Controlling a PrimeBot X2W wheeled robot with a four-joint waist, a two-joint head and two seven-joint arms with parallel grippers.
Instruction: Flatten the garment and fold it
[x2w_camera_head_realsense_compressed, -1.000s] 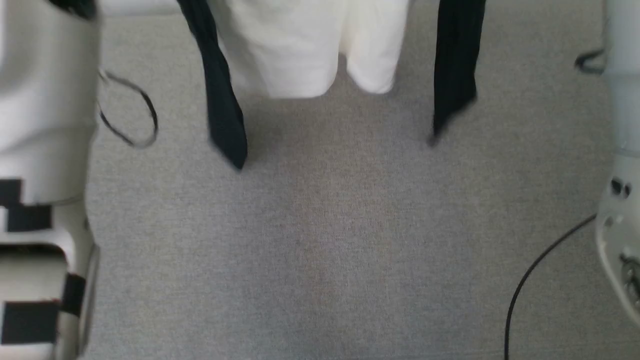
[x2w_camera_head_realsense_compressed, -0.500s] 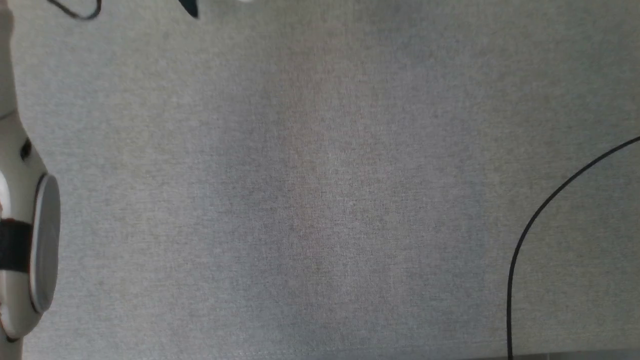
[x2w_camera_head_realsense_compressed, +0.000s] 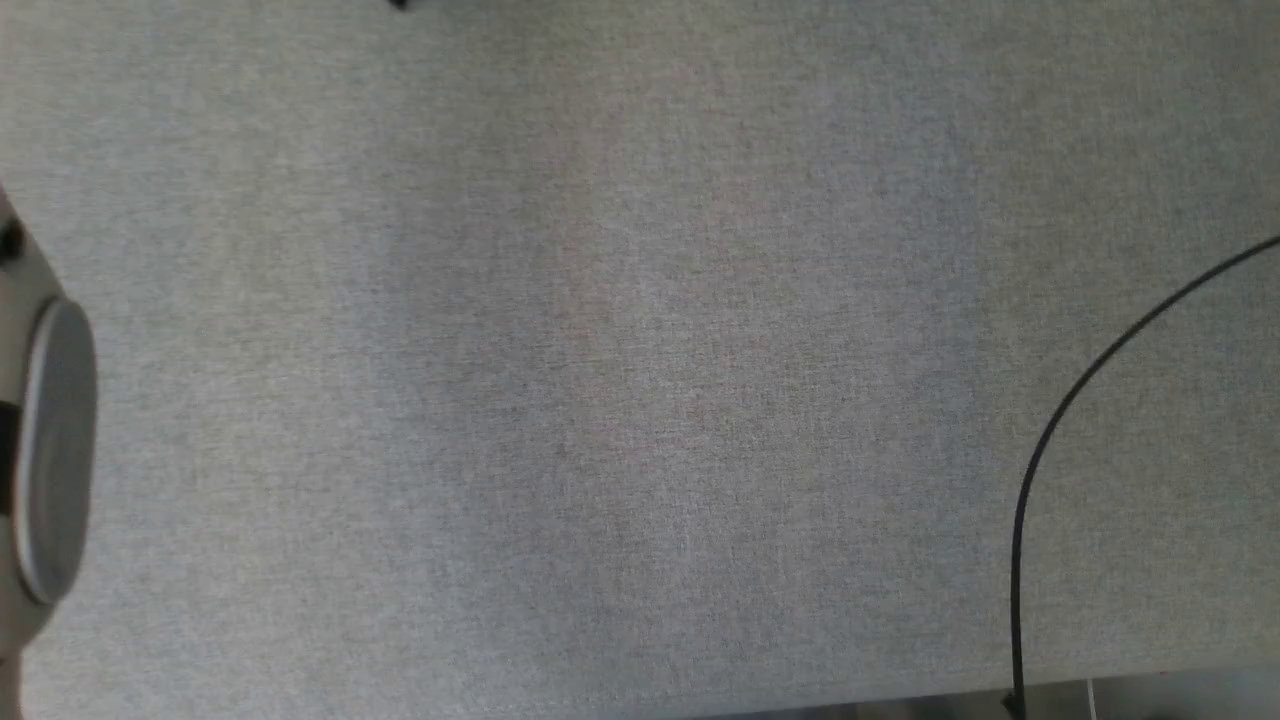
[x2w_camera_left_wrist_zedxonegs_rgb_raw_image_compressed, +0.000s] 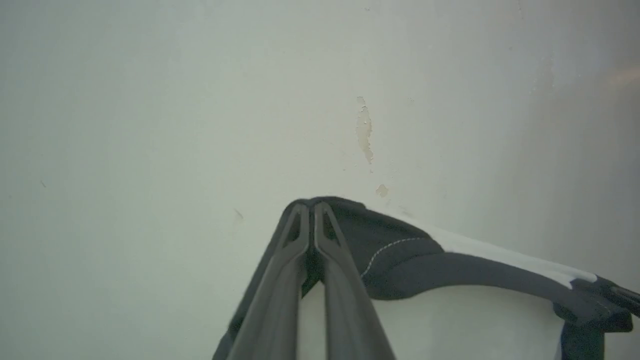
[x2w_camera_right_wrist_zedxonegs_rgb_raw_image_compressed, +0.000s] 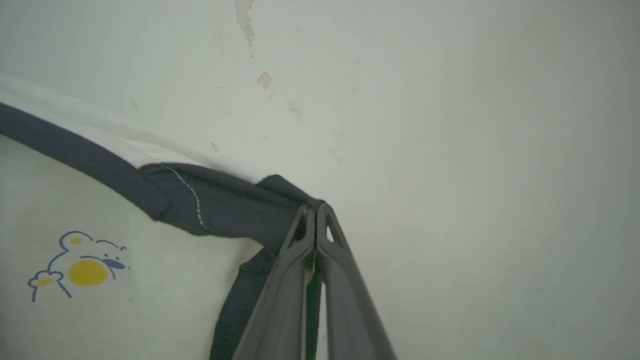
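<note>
Grey woven surface (x2w_camera_head_realsense_compressed: 640, 360) under the head camera, with a black cable (x2w_camera_head_realsense_compressed: 1040, 470) curving in from the right and a pale arm segment (x2w_camera_head_realsense_compressed: 45, 450) at the left edge.

Left wrist view: left gripper (x2w_camera_left_wrist_zedxonegs_rgb_raw_image_compressed: 311, 207) is pinched fully closed on the black shoulder fabric of the garment (x2w_camera_left_wrist_zedxonegs_rgb_raw_image_compressed: 440, 320), with a pale wall (x2w_camera_left_wrist_zedxonegs_rgb_raw_image_compressed: 150, 100) and chipped paint (x2w_camera_left_wrist_zedxonegs_rgb_raw_image_compressed: 364, 130) behind. Right wrist view: right gripper (x2w_camera_right_wrist_zedxonegs_rgb_raw_image_compressed: 316, 210) is clamped the same way on the opposite black shoulder. The white body sags below it, bear print (x2w_camera_right_wrist_zedxonegs_rgb_raw_image_compressed: 80, 267) facing the lens. So the shirt hangs by its shoulders between the two arms, up against the wall backdrop and, I judge, clear of the surface.

Risks from here:
- Each pinch sits on a small bite of thin cloth. A quick swing or jerk could pull a shoulder free and drop that side.
- The neckline band droops between the grips, so the span looks slack. Laid down like this, the body would crease.
- Loose sleeves could tuck under the body on lowering.
- A sleeve or hem could drag onto the cable.
- The head camera is not looking at the shirt, so I would be lowering it half blind.
</note>
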